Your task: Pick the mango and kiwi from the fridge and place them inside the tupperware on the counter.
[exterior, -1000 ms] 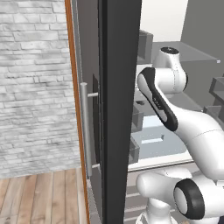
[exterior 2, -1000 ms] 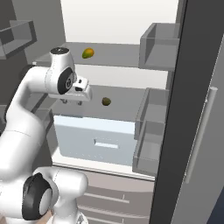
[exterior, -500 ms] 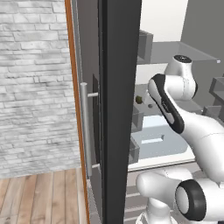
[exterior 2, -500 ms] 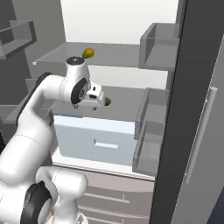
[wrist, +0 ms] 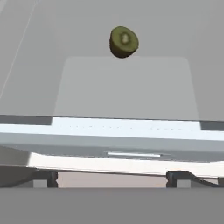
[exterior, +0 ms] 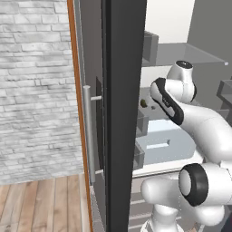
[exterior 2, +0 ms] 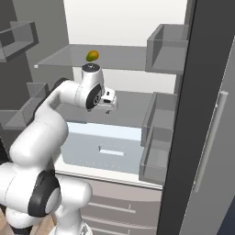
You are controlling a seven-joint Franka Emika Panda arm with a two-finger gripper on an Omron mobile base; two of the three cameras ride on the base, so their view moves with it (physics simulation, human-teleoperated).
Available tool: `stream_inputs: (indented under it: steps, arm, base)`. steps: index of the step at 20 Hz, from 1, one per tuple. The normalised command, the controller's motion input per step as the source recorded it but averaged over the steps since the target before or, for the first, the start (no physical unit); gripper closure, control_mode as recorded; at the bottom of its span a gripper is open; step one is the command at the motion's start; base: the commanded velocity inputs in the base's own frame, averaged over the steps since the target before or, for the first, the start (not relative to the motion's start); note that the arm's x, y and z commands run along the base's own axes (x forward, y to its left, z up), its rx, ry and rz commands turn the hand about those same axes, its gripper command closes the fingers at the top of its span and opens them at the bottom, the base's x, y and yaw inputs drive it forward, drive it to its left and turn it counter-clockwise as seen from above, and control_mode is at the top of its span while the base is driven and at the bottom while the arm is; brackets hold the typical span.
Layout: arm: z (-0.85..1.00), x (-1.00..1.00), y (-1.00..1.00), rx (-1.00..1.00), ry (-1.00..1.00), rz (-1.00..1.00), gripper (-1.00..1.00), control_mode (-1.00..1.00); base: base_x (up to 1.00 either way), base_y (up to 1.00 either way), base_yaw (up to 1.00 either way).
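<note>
Ahead of the jaws, well apart from them and a touch toward the middle-right of the hand view, the kiwi sits alone on the grey middle shelf of the fridge. It looks nearly round, its pale core turned toward the camera, so it offers no clear long axis and I judge that any closing direction across it would serve. From the left base view the same kiwi shows as a small dark spot past the edge of the open door, just beyond the arm's wrist.

The gripper stands wide open and holds nothing; only the two dark finger tips rise at the bottom of the hand view, with bare shelf between them and the fruit. In the right base view the gripper hangs over the front of that shelf, above the pale drawer.

The coming move, as I read it, turns on one relation: the kiwi lies straight forward along the gripper's line of sight, deeper in the fridge, so the hand needs to travel inward and settle down around it.

The mango rests on the shelf above, higher than the jaws and further back, untouched.
</note>
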Motion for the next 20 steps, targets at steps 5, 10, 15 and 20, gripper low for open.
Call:
stream_inputs:
  steps: [5, 10, 15, 20]
  arm:
    - [-0.16, 0.59, -0.16, 0.15, 0.00, 0.00, -1.00, -1.00]
    - [-0.15, 0.57, -0.05, 0.17, 0.00, 0.04, -1.00, -1.00]
    - [-0.21, 0.46, 0.00, 0.00, 0.00, 0.00, -1.00, -1.00]
    - [-0.25, 0.39, 0.00, 0.00, 0.00, 0.00, -1.00, -1.00]
  base:
    - [0.00, 0.00, 0.00]
    - [0.00, 0.00, 0.00]
    - [0.00, 0.00, 0.00]
    - [0.00, 0.00, 0.00]
